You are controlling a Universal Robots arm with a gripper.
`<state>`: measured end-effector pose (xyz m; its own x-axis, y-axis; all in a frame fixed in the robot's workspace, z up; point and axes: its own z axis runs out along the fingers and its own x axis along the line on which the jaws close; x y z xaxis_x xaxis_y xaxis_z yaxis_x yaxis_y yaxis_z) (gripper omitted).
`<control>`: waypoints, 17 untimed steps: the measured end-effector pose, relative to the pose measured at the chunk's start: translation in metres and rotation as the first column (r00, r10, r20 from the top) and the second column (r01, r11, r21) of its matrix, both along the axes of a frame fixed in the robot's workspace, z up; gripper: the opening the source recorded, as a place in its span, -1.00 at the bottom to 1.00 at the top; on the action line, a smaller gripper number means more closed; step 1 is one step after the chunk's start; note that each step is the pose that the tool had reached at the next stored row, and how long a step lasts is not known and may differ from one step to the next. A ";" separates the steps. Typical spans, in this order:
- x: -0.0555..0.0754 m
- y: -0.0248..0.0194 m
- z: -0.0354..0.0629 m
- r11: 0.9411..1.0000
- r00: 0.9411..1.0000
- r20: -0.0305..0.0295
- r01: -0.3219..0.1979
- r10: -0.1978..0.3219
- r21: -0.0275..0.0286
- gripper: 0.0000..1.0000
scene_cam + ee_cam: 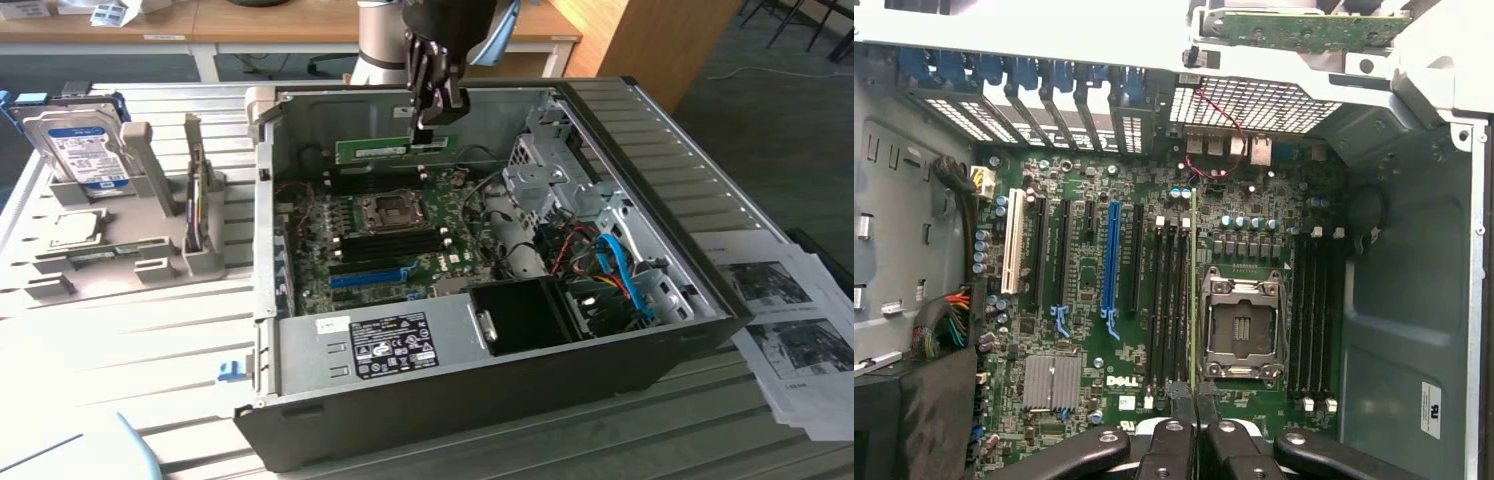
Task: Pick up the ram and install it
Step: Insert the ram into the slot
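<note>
1. The open computer case lies on the desk, with its motherboard exposed.
2. The tool hangs over the board, clamped nearly closed on the ram, which is off the board, edge-down.
3. Judged step: carrying to the slot. Seating calls for aligning the edge over the memory slots.
</note>
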<state>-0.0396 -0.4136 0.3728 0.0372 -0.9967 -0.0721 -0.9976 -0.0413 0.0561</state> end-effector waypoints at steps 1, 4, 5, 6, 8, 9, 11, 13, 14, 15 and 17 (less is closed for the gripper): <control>0.000 0.0000 0.0000 1.000 1.000 0.000 0.000 0.000 0.000 -0.78; 0.000 -0.0001 -0.0023 1.000 1.000 0.000 0.000 0.000 0.000 -0.78; 0.000 0.0000 -0.0035 1.000 1.000 0.000 0.000 0.000 0.000 -0.78; 0.000 0.0000 -0.0051 1.000 1.000 0.000 0.000 0.000 0.001 -0.78; 0.000 0.0000 -0.0089 1.000 1.000 0.000 0.001 -0.001 0.001 -0.78; 0.000 0.0000 -0.0106 1.000 1.000 0.000 0.001 -0.001 0.001 -0.78; 0.000 0.0000 -0.0142 1.000 1.000 0.000 0.001 -0.001 0.001 -0.78; 0.000 0.0000 -0.0180 1.000 1.000 0.000 0.002 -0.002 0.001 -0.78; 0.000 0.0000 -0.0198 1.000 1.000 0.000 0.003 -0.003 0.001 -0.78; 0.000 0.0000 -0.0216 1.000 1.000 0.000 0.003 -0.003 0.001 -0.78; 0.000 -0.0001 -0.0252 1.000 1.000 0.000 0.004 -0.004 0.001 -0.78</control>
<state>-0.0396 -0.4137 0.3476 0.0331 -0.9968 -0.0729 -0.9977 -0.0372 0.0561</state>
